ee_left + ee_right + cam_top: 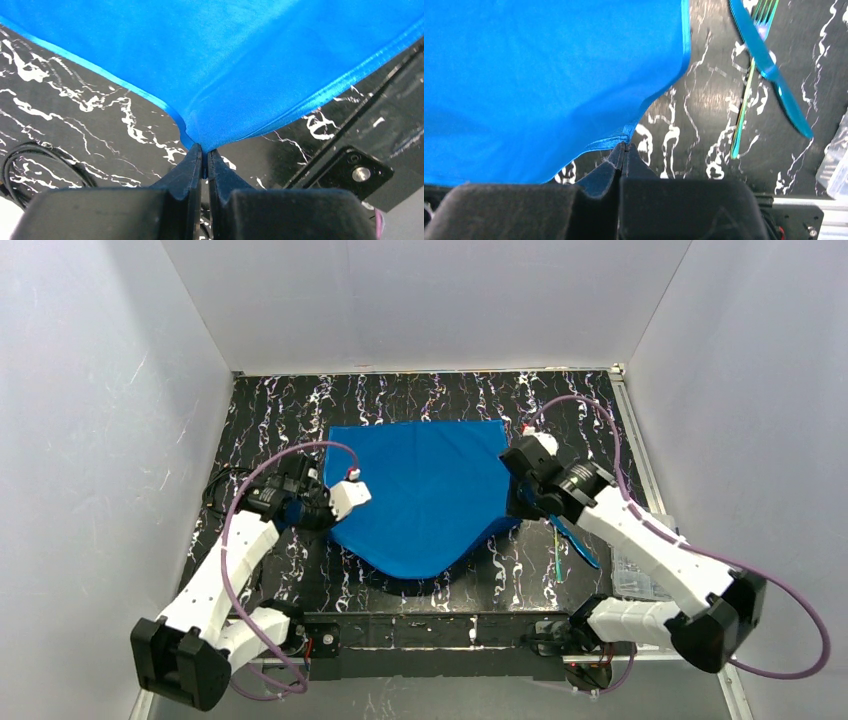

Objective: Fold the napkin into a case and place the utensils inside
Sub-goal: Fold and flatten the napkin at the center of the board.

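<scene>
Napkin point(425, 490) spread mid-table on the black marbled table point(270, 410). Its far edge lies flat toward 12 o'clock and its near edge sags in a curve toward 6.

Left gripper point(205, 152) at the napkin's 9 o'clock, jaws pinched tight on a hemmed corner.

Right gripper point(624, 146) at 3 o'clock, jaws likewise clamped on the hem.

Utensils point(769, 65), knife crossing fork, lie on the table near 4 o'clock, beside the napkin and not touching it.

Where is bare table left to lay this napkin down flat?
Bare table runs behind the napkin to the back wall, and left of it past the left gripper. Right is crowded: utensils lie beside the right gripper.
</scene>
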